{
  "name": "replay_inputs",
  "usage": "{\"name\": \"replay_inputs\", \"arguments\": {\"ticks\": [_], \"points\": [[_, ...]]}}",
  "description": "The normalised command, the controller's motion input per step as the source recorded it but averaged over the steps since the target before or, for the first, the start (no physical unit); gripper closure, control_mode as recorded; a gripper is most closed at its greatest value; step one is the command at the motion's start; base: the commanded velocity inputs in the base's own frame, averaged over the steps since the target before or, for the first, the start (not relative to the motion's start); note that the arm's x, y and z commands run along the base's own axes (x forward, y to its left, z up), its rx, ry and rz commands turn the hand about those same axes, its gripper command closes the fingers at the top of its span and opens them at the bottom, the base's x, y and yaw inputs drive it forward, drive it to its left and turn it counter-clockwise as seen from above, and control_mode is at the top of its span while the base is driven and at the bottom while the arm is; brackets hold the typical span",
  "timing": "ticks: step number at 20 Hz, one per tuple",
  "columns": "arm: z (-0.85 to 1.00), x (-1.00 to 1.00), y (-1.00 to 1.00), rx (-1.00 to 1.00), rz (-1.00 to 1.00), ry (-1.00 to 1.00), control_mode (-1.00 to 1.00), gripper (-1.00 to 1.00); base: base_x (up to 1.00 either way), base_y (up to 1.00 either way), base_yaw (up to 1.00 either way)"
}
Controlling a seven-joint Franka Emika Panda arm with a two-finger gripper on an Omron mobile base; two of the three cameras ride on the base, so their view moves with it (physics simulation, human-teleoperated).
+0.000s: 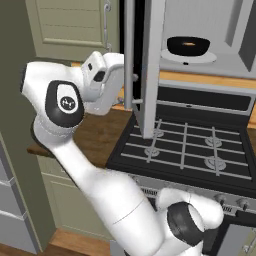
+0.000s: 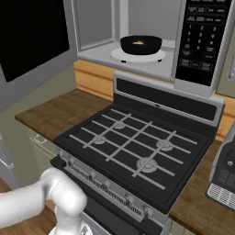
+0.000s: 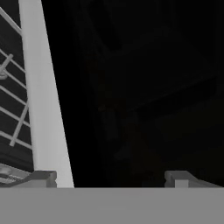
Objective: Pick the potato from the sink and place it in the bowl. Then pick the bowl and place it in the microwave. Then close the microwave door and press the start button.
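The black bowl sits on the white turntable inside the open microwave, and the orange-tan potato lies in it. From the left, the bowl and potato show past the microwave door, which stands edge-on and swung out over the stove. My gripper is at the door's outer face, open. In the hand view the gripper faces the door's black glass and its grey frame, with nothing between the fingers. The sink is out of view.
A black gas stove with grates lies below the microwave, set in a wooden counter. The microwave's keypad is to the right of the cavity. A dark appliance stands on the counter at right. Green cabinets hang behind my arm.
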Motion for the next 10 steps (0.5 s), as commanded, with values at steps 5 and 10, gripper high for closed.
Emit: {"name": "replay_inputs", "arguments": {"ticks": [5,10], "points": [[0.11,0.03,-0.87,0.15,0.00,0.00,-1.00,-1.00,0.00,0.00,0.00],[0.12,0.24,-0.85,0.15,0.00,0.00,-1.00,-1.00,0.00,0.00,0.00]]}}
